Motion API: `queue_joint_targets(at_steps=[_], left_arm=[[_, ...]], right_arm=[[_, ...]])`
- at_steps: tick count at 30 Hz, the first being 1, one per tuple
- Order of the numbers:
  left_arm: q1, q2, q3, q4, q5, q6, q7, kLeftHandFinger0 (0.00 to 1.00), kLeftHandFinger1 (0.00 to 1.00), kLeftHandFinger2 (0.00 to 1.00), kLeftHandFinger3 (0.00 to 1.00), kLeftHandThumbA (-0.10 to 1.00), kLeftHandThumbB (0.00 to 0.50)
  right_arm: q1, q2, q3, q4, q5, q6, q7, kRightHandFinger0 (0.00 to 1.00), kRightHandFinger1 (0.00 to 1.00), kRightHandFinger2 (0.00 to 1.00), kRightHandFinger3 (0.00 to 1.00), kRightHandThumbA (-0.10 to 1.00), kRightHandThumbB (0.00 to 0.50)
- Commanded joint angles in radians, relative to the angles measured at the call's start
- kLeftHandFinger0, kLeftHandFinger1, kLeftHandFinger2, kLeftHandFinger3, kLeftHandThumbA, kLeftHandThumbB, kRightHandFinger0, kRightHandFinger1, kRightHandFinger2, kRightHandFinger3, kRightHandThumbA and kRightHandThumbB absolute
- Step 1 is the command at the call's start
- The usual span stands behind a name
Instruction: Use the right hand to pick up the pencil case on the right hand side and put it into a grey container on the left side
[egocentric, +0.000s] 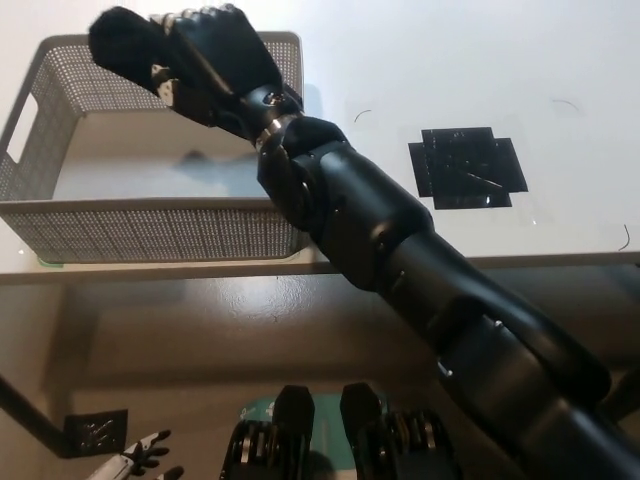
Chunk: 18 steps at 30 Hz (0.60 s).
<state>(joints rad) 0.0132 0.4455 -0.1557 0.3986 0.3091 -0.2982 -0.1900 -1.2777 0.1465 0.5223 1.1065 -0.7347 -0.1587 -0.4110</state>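
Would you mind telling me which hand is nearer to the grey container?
Right. The right hand is over the container, holding a dark object. The left hand rests far below it, at the picture's lower left, off the table.

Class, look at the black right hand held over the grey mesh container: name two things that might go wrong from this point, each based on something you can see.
1. The black right hand holds a dark object, probably the pencil case, near the grey mesh container's far rim; released there, it might catch the rim or fall outside.
2. The black forearm crosses the container's right wall; lowering further might push the container.
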Motion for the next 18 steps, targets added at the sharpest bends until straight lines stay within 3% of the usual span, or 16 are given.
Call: queue_joint_targets(at_steps=[1, 2, 3, 9, 11, 18], left_arm=[[-0.007, 0.016, -0.004, -0.013, 0.005, -0.018, 0.0, 0.91, 0.87, 0.89, 1.0, 0.96, 0.314], [-0.006, 0.015, -0.001, -0.013, -0.007, -0.012, -0.007, 0.91, 0.87, 0.9, 1.0, 0.95, 0.297], [0.002, 0.013, -0.004, -0.014, 0.0, -0.021, 0.001, 0.91, 0.87, 0.89, 1.0, 0.94, 0.291], [0.015, 0.017, -0.006, -0.034, 0.006, 0.002, -0.008, 0.94, 0.88, 0.89, 1.0, 0.93, 0.296], [0.004, 0.018, -0.012, -0.029, 0.013, 0.004, -0.012, 0.94, 0.89, 0.9, 1.0, 0.96, 0.321], [-0.015, 0.021, -0.023, -0.041, 0.019, 0.016, -0.023, 0.95, 0.9, 0.92, 1.0, 0.92, 0.266]], right_arm=[[-0.056, -0.018, -0.022, -0.041, 0.044, -0.003, 0.095, 0.81, 0.97, 1.0, 1.0, 0.76, 0.359], [-0.052, -0.023, -0.025, -0.057, 0.061, 0.009, 0.165, 1.0, 1.0, 1.0, 1.0, 0.88, 0.407], [-0.039, -0.028, -0.014, -0.072, 0.054, 0.008, 0.188, 1.0, 1.0, 1.0, 1.0, 1.0, 0.458], [0.016, -0.045, -0.015, -0.169, 0.068, 0.069, 0.306, 1.0, 1.0, 1.0, 1.0, 1.0, 0.465], [0.031, -0.059, -0.018, -0.197, 0.064, 0.082, 0.325, 1.0, 1.0, 1.0, 1.0, 1.0, 0.455], [0.066, -0.096, -0.016, -0.271, 0.046, 0.127, 0.366, 1.0, 1.0, 1.0, 1.0, 1.0, 0.447]])
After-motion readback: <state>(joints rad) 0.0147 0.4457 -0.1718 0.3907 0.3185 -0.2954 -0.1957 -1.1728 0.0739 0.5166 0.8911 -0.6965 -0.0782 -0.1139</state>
